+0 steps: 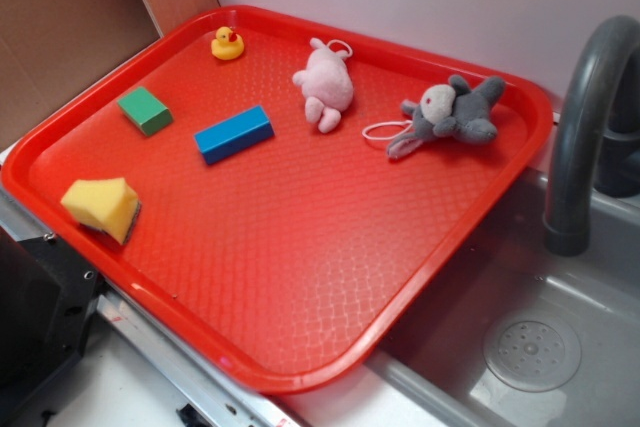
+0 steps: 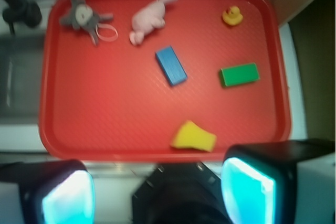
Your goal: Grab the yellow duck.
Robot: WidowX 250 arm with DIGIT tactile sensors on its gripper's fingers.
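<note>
The yellow duck (image 1: 227, 44) is tiny, with an orange-red beak, and sits upright in the far left corner of the red tray (image 1: 300, 277). The wrist view has the duck (image 2: 232, 16) at the upper right of the tray (image 2: 105, 108). My gripper (image 2: 157, 195) is open, its cyan-padded fingers (image 2: 68, 198) spread wide with nothing between them. It hangs high above the tray's near edge, far from the duck. The gripper does not show in the exterior view.
On the tray lie a green block (image 1: 145, 110), a blue block (image 1: 233, 134), a yellow wedge sponge (image 1: 102, 207), a pink plush (image 1: 325, 84) and a grey plush (image 1: 450, 112). A grey sink (image 1: 530, 347) with a dark faucet (image 1: 585, 127) adjoins the tray.
</note>
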